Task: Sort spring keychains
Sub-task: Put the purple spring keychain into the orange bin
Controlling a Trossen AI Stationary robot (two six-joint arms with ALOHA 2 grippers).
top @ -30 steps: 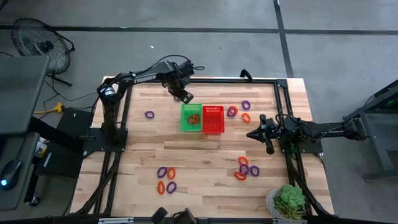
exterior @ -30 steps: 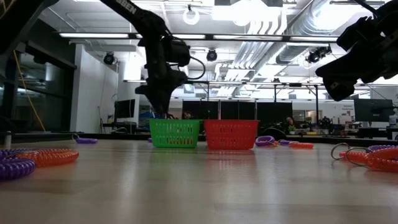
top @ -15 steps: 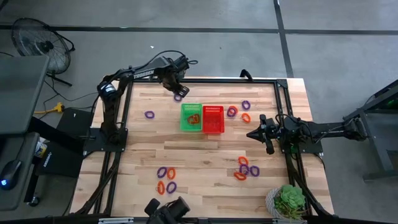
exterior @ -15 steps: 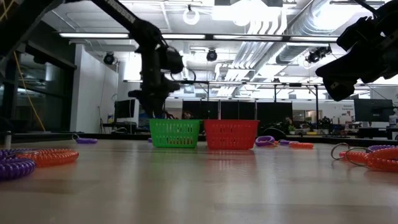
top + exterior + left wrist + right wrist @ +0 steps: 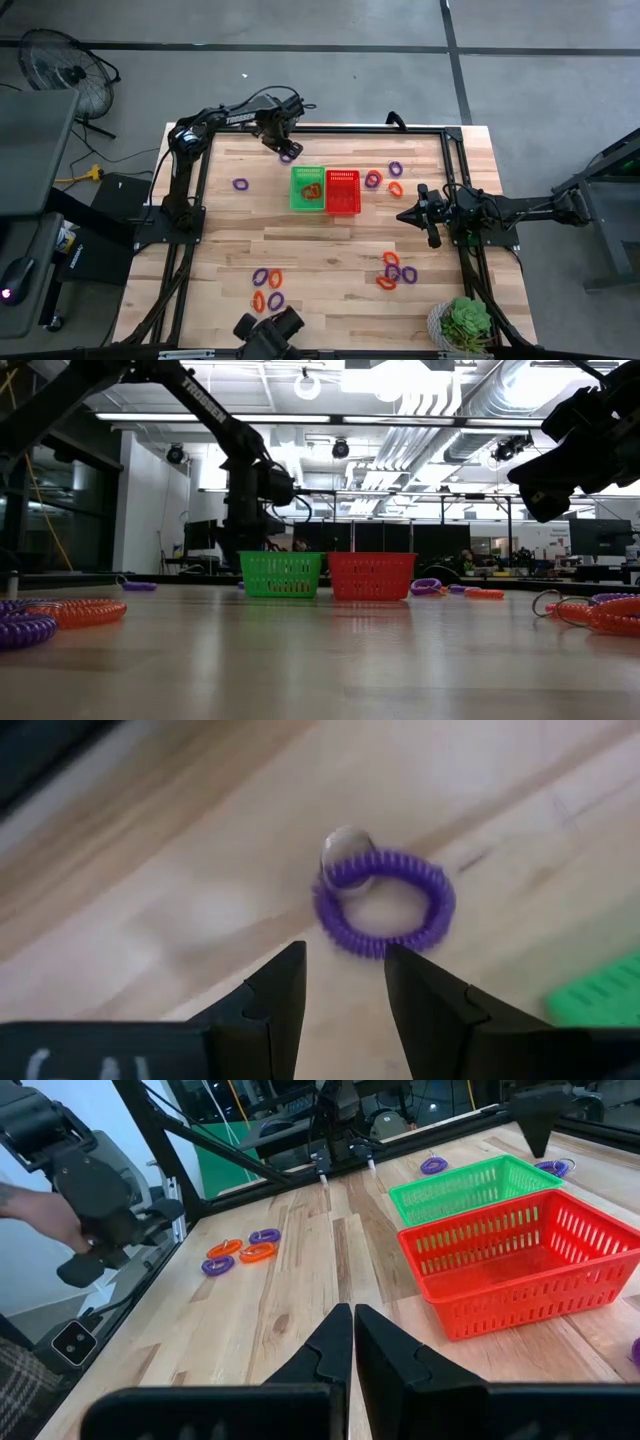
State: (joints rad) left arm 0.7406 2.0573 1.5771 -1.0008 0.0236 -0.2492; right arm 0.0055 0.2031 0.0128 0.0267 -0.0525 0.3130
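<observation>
Near the far edge of the table (image 5: pixel 330 235), the left tool (image 5: pixel 281 147) is low over a purple spring keychain (image 5: pixel 288 155) that lies just beside the far left corner of the green basket (image 5: pixel 307 188). From the left wrist view, this purple keychain (image 5: pixel 385 905) lies flat on the wood with a small metal ring on it, and the two dark fingers (image 5: pixel 283 990) are released with a gap between them; the keychain is just ahead of the fingertips and is not grasped.

The green basket stands touching the red basket (image 5: pixel 343 191) at the middle of the table, and an orange keychain (image 5: pixel 312 190) lies inside the green one. One more purple keychain (image 5: pixel 240 184) lies alone on the left side. To the right of the red basket there are some purple and orange keychains (image 5: pixel 384 178). Two other groups lie near the front: one group at the left (image 5: pixel 267 288) and one group at the right (image 5: pixel 396 270).

The right tool (image 5: pixel 408 216) waits over the right side of the table, pointing toward the baskets. Its fingers (image 5: pixel 335 1342) are clenched together and hold nothing. On the right wrist view, a person's hand (image 5: pixel 50 1225) holds a dark device beside the table.
</observation>
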